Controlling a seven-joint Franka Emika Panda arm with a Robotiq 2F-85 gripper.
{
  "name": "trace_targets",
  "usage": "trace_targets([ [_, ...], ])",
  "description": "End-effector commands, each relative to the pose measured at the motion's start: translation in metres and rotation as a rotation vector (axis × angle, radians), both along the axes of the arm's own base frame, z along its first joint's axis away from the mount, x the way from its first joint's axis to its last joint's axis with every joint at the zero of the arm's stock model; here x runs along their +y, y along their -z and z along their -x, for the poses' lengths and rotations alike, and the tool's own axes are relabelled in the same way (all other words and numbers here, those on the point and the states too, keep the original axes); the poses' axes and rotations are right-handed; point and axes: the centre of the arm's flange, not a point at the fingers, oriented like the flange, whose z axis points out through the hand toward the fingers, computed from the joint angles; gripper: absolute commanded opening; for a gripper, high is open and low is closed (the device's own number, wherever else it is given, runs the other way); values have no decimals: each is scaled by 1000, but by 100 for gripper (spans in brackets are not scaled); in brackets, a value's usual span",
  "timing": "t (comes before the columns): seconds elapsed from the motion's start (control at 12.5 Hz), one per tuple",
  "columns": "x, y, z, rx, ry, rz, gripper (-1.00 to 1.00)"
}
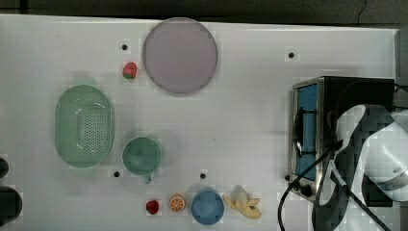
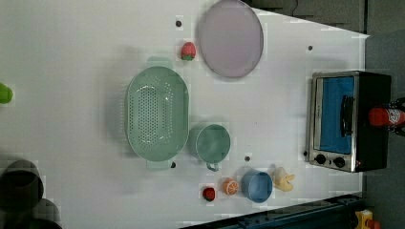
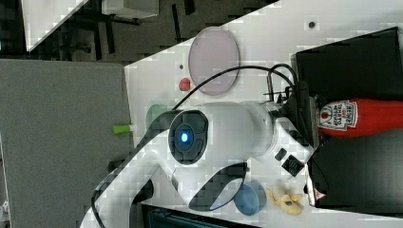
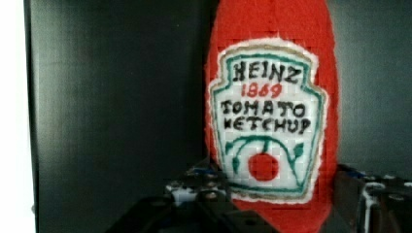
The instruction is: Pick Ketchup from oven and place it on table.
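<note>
one white table (image 1: 250, 110) bears the oven (image 1: 337, 130), dark floor beyond

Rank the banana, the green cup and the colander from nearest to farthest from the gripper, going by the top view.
The gripper is at the ketchup on the oven, at the top view's right.
1. banana, beside the oven.
2. green cup, mid-table.
3. colander, top view's far left.
</note>
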Motion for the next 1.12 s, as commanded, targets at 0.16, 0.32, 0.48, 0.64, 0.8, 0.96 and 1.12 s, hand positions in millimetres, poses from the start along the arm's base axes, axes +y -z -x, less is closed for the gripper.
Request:
trace_targets([
  [0.16, 30, -83, -41, -109, -58, 32, 24],
  [0.32, 62, -146, -50, -110, -119, -10, 24],
  [0.48, 116, -191, -55, -46, -231, -35, 24],
  [0.64, 205, -211, -74, -32, -400, -59, 24],
  [0.8, 275, -214, -89, -28, -525, -77, 24],
  [0.96, 320, -208, -96, -16, -597, -89, 24],
  [1.12, 363, -165, -91, 57, -643, -124, 24],
])
